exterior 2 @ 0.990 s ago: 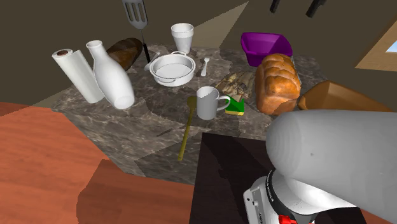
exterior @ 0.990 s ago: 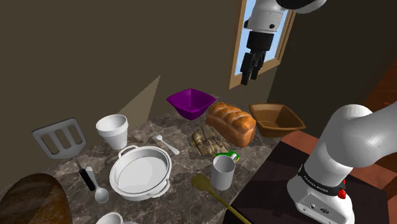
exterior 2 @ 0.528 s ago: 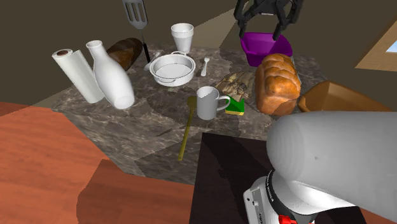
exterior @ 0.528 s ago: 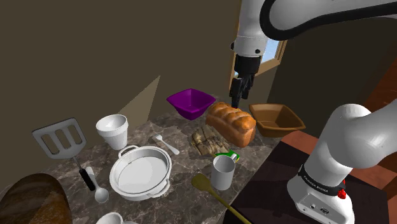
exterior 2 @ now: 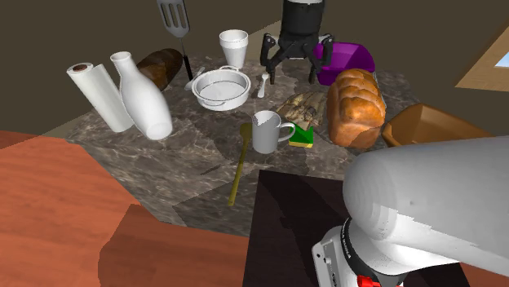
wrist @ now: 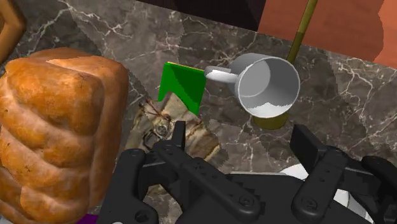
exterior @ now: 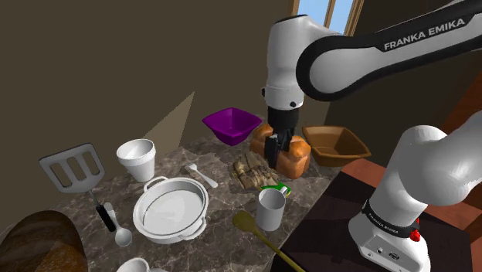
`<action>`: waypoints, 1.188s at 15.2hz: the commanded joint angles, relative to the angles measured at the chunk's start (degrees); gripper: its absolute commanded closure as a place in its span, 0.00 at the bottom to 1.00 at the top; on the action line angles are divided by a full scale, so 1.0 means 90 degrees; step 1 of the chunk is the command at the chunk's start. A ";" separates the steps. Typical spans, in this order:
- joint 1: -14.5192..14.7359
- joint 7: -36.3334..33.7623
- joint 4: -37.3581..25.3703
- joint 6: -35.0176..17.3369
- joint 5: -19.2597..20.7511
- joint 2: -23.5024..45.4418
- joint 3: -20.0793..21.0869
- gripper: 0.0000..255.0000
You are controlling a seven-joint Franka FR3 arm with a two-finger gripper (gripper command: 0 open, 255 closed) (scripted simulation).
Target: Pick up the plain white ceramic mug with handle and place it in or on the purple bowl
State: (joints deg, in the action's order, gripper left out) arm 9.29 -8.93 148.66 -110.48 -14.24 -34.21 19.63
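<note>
The white mug with a handle stands upright near the marble counter's front edge, beside a green-topped sponge. The purple bowl sits at the back of the counter, behind the bread loaf. My gripper hangs open and holds nothing, above a brown crumpled item between the bowl and the mug. In the wrist view the mug lies ahead of the spread fingers, apart from them, its handle pointing at the sponge.
A white pot, a white cup, a spatula, a small spoon and a wooden spoon crowd the counter. A brown bowl sits beside the bread. A white bottle and paper roll stand at the second exterior view's left.
The arm has swung down from the window and toward the counter. The gripper dropped from high by the window to low over the bread and the brown item, still open.
</note>
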 commanded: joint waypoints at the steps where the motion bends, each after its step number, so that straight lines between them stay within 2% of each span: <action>1: 0.0109 -0.0242 0.0008 -0.0255 -0.0096 0.0313 0.0303 0.00; 9: 0.0343 -0.1201 -0.0059 -0.1381 -0.0116 0.1846 0.1427 0.00; 18: 0.0319 -0.1312 0.0305 -0.2193 -0.0053 0.2320 0.1605 0.00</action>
State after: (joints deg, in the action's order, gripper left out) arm 12.09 -20.58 150.95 -129.37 -14.67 -13.69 33.85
